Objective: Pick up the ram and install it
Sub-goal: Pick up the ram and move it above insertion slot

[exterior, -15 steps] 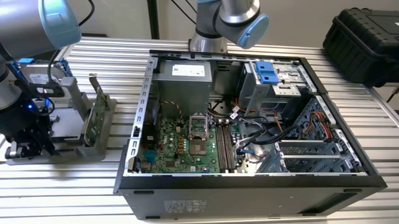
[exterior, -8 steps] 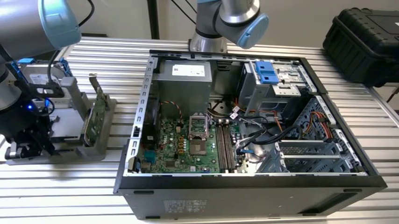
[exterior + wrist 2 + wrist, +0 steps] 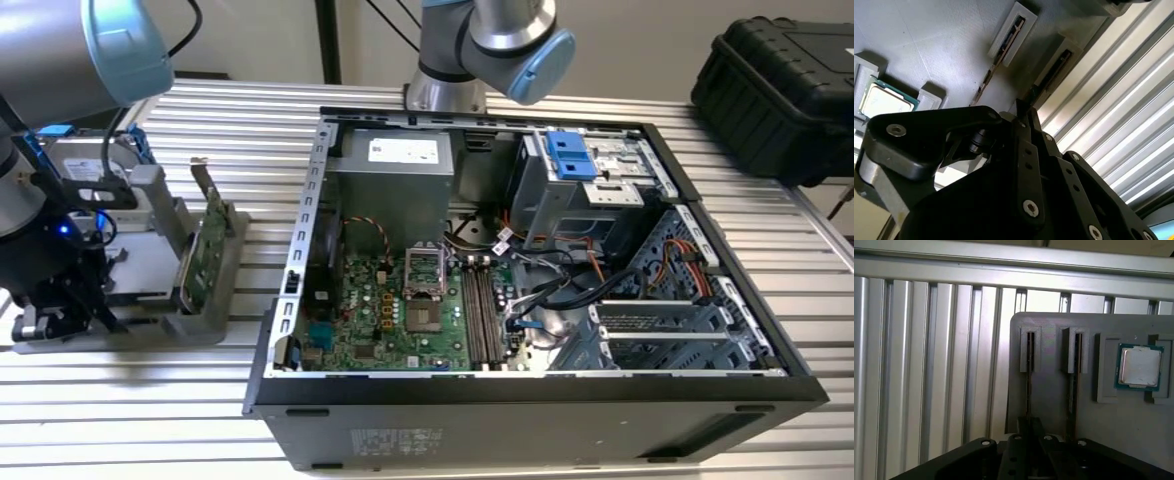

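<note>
Two rams stand on edge in the slots of a grey holder tray (image 3: 1054, 405), seen as thin dark strips in both wrist views. One ram (image 3: 1029, 385) (image 3: 1051, 72) runs straight under my gripper (image 3: 1029, 429) (image 3: 1024, 112), which sits low over it, at or just above its top edge. The other ram (image 3: 1074, 390) (image 3: 999, 55) stands in the neighbouring slot, untouched. In the exterior view my gripper (image 3: 56, 312) is down at the near end of the tray (image 3: 147, 330), far to the exterior view's left of the open computer case (image 3: 534, 400) and its motherboard (image 3: 387, 310).
A processor chip (image 3: 1139, 367) (image 3: 881, 100) lies in a pocket of the tray beside the ram slots. A green circuit card (image 3: 200, 255) stands upright in the tray. The table is ribbed aluminium (image 3: 929, 365). A black hard case (image 3: 787, 90) sits at the back right.
</note>
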### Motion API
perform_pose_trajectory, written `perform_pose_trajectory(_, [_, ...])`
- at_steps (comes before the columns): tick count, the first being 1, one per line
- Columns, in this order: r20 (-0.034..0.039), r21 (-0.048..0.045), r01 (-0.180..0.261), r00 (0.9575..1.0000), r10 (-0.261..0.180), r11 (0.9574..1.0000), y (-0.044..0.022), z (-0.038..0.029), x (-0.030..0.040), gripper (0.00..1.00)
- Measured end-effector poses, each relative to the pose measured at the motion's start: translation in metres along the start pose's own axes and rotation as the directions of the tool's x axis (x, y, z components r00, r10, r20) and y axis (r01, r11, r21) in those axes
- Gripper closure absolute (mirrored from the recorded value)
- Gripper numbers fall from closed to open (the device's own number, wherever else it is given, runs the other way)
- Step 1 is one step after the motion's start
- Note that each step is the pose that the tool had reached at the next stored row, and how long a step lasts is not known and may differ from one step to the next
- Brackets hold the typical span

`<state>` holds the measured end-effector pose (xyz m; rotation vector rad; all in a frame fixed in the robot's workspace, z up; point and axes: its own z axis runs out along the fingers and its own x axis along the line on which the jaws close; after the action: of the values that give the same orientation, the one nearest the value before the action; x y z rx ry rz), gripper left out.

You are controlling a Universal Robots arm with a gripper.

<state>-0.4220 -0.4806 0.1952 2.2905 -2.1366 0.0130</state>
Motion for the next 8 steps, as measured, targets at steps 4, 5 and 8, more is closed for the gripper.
perform_pose_trajectory(4, [0.0,0.0,0.0,1.0,0.0,1.0,0.0,0.0,0.0001,1.0])
perform_pose_trajectory(5, [0.0001,0.0,0.0,1.0,0.0,1.0,0.0,0.0,0.0001,1.0])
perform_pose_trajectory(8, [0.0001,0.0,0.0,1.0,0.0,1.0,0.0,0.0,0.0001,1.0])
